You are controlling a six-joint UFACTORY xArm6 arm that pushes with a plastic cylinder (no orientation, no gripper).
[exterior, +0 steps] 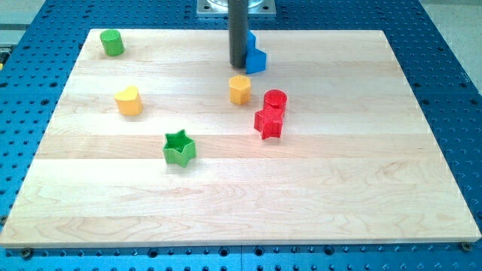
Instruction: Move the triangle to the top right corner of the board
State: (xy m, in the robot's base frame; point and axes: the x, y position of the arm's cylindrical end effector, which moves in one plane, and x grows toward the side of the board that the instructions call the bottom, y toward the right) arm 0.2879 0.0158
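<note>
Blue triangle block (257,57) sits touching my tip (239,65), on its right.

A pale wooden board (226,203) lies on a blue metal table (452,90) studded with rows of small holes, evenly lit.

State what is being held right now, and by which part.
Nothing is held. My tip sits against the blue block's left side on the view.

My rod (239,34) runs off the view's top edge and covers the left part of the blue block (257,57), so its shape is unclear. My tip (239,65) shows just beside that block.
</note>
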